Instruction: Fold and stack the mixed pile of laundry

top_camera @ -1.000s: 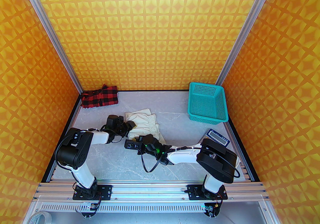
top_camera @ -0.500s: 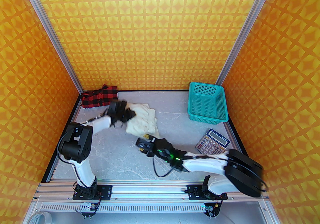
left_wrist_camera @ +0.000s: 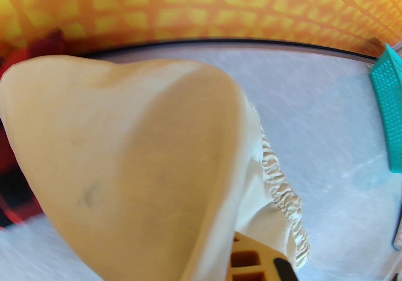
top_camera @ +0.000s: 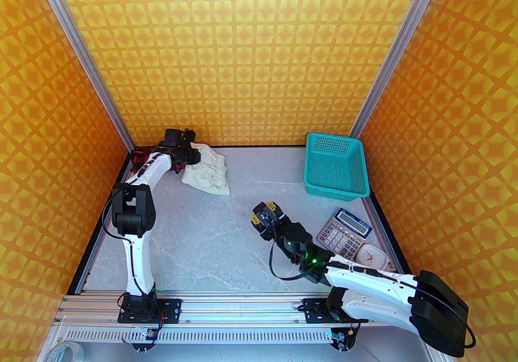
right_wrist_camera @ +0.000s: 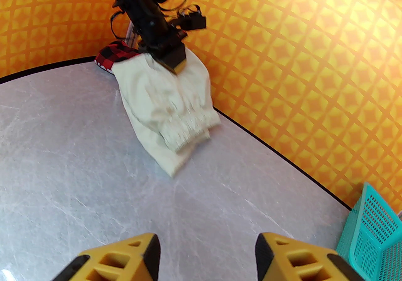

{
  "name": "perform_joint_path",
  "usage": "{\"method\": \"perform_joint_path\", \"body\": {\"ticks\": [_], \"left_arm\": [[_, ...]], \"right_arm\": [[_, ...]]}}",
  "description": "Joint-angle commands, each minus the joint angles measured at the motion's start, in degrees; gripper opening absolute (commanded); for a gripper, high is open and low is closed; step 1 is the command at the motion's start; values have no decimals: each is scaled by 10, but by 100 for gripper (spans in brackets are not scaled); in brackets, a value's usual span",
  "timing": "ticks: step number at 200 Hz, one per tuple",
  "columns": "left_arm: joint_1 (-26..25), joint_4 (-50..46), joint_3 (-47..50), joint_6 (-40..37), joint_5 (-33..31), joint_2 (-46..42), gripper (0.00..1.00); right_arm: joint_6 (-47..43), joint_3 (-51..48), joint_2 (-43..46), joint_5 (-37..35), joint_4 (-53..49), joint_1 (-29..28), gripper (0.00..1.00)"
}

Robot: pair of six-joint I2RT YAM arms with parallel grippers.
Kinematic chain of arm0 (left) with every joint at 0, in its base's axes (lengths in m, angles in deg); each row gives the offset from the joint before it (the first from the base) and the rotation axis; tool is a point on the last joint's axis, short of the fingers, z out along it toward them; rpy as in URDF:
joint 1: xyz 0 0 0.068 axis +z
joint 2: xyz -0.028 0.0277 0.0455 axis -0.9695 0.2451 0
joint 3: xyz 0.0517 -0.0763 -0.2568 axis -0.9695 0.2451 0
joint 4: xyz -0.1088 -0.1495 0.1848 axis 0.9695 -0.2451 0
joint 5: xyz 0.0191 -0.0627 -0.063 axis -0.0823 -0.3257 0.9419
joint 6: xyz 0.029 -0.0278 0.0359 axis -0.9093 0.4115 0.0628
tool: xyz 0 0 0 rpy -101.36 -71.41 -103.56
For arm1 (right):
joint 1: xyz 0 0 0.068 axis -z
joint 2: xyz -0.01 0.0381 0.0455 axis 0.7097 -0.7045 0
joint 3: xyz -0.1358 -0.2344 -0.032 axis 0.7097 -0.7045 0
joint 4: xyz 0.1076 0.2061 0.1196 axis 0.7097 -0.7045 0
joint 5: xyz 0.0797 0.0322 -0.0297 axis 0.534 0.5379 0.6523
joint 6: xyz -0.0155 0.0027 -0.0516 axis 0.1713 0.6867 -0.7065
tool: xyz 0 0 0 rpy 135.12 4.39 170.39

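Left gripper (right_wrist_camera: pixel 172 64) is clamped on the top edge of the cream garment (top_camera: pixel 207 178). The cloth hangs from it in a bunch with the gathered elastic band low, its bottom tip on or just off the table. The garment is well left of the basket (top_camera: pixel 311 166), by the same back wall. The checked shirt (top_camera: pixel 135 160) lies farther from the basket, just past the cream garment and partly under the left arm. Can't tell if the two touch.

Right gripper (right_wrist_camera: pixel 207 251) is spread wide and empty, over bare table in front-left of the basket. A calculator (top_camera: pixel 344 231) sits just in front of the basket.

The garment looks light, soft and limp. It likely sags and loses any fold under a one-point pinch. Better hold: the thicker elastic band, one end per gripper, so it lands flat.
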Motion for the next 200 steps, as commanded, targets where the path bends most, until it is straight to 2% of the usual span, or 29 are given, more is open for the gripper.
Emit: {"method": "perform_joint_path", "body": {"ticks": [1,36,60,103,145,165,169,184,200], "left_arm": [[32,5,-39,-78,17,0,0],[94,8,-64,-120,75,-1,0],[152,28,-64,-117,112,1,0],[250,84,-59,25,144,74,0],[277,86,-56,64,137,123,0],[287,74,-73,81,127,138,0],[288,70,-77,81,125,141,4],[289,39,-102,78,115,147,42],[288,2,-126,77,91,146,63]], "right_arm": [[11,-11,18,-16,-14,3,55],[-4,-22,40,-28,-19,7,55],[-9,-27,41,-34,-17,11,56],[-21,-4,-1,-20,-19,20,56],[-25,37,-55,-3,-20,27,56],[-4,61,-68,-35,-51,32,56],[7,65,-68,-49,-60,34,56],[54,83,-51,-94,-123,47,56],[121,103,-8,-99,-227,71,57]]}}
